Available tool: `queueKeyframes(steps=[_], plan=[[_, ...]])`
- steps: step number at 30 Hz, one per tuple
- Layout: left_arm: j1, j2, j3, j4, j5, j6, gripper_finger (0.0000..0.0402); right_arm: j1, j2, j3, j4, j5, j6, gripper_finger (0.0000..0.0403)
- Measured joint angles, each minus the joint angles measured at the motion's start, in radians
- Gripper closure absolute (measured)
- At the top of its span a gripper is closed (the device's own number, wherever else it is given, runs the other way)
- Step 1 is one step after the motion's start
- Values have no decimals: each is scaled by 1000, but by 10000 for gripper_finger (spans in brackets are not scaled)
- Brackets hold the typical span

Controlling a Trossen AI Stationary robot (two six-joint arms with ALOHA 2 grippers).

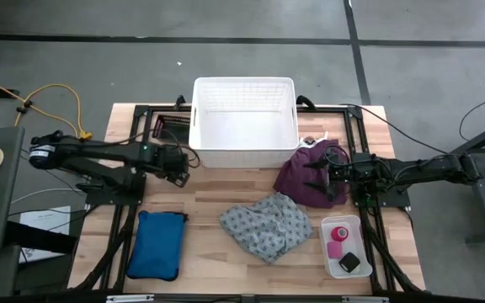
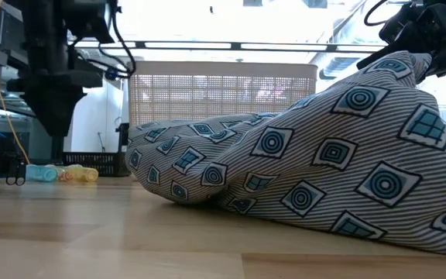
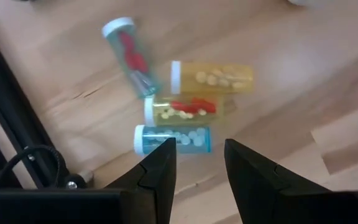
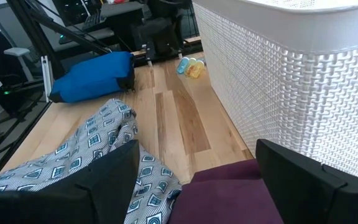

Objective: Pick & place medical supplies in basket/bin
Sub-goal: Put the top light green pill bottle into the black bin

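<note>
4 small pill bottles (image 3: 179, 112) are lying in a loose cluster on the light wooden tabletop (image 1: 200, 252), and the left gripper (image 3: 194, 165) is hovering right over them, its 2 dark fingers standing apart with nothing between them, the blue-tinted bottle (image 3: 173, 138) sitting just past the fingertips. Over on the other side, the right gripper (image 1: 317, 175) is hanging above the crumpled purple cloth (image 1: 303, 178), fingers spread wide and gripping nothing, with the cloth lying just beside the front right corner of the white woven plastic basket (image 1: 244, 122). Lying near the middle front of the table is the grey patterned cloth (image 1: 266, 225), bunched into a heap. At the front right corner, a small clear tray (image 1: 343, 246) is holding the pink tape roll (image 1: 338, 235) and the small black block (image 1: 349, 263), side by side. Resting flat at the front left is a blue padded pouch (image 1: 157, 244), well apart from everything else.
</note>
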Motion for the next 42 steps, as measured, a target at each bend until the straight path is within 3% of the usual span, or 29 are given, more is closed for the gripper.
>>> queueKeyframes(steps=[10, 22, 42], plan=[[229, -32, 0, 18, 68, 61, 273, 0, 0, 0, 0, 0, 0, 94], [388, -30, 0, 48, 68, 23, 273, 0, 0, 0, 0, 0, 0, 94], [506, 161, 0, 120, 142, 23, 273, 0, 0, 0, 0, 0, 0, 94]])
